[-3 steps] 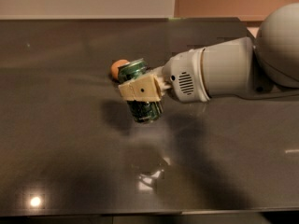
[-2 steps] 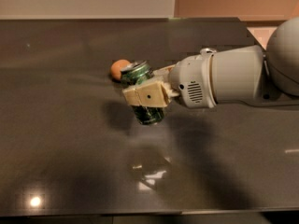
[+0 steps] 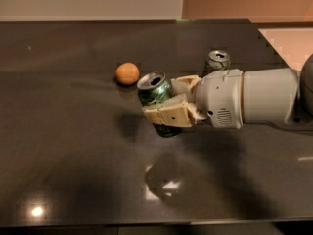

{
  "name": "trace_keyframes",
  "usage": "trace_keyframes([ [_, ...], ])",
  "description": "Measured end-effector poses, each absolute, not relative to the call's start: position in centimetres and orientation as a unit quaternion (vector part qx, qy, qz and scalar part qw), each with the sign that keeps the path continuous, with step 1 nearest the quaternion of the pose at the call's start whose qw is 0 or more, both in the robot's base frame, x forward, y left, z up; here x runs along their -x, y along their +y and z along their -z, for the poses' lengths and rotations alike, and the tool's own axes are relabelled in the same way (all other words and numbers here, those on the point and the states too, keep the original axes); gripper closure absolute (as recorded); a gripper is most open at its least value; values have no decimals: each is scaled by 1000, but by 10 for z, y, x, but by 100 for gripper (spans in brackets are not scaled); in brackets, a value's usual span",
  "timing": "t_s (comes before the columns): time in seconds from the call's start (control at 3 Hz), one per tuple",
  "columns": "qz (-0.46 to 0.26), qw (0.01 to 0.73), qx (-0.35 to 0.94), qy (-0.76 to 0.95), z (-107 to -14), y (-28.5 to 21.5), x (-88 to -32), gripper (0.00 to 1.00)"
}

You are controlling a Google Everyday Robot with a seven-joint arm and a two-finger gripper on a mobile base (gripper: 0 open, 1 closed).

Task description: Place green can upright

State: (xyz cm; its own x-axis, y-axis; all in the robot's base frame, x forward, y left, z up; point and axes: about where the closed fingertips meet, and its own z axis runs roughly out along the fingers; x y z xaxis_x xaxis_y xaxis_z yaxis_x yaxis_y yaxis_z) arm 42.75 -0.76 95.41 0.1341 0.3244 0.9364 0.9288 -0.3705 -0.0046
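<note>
Two cans are on show, and only one concerns you: the green can (image 3: pixel 150 93), clamped crosswise in the claw (image 3: pixel 165 105) near the middle of the desk (image 3: pixel 68 146). The claw's cream fingers (image 3: pixel 171 115) close across the can's waist, one in front and one behind, so the grip looks firm. The arm (image 3: pixel 264 99) reaches in from three o'clock. The can is tilted, with its open silver top leaning toward eleven o'clock and its base toward five, so it is not upright yet. You can tell from here that the base does not touch the desk. The pale reflection (image 3: pixel 161 182) lying apart from it at six o'clock suggests it hangs clear of the surface.

By my reading you are in the carrying and righting step: the grasp is made and the placing is not yet done. Your next move calls for a turn of the wrist until the can's axis stands vertical, then a slow descent to a bare patch of desk. Open the claw only once the base sits flat, or the can may tip.

Mind the neighbours. An orange ball (image 3: pixel 127 73) lies near the can at ten o'clock, and the second can (image 3: pixel 217 60) stands behind the wrist at two o'clock. Set down toward six o'clock, apart from both.
</note>
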Motion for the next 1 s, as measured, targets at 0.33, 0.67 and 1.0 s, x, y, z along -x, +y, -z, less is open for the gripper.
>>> trace_keyframes([
  [0.33, 471, 331, 683, -450, -956, -6, -427, 100],
  [0.67, 495, 360, 665, -428, -959, -12, -427, 100],
  [1.0, 509, 401, 639, -414, -960, -20, -425, 100],
])
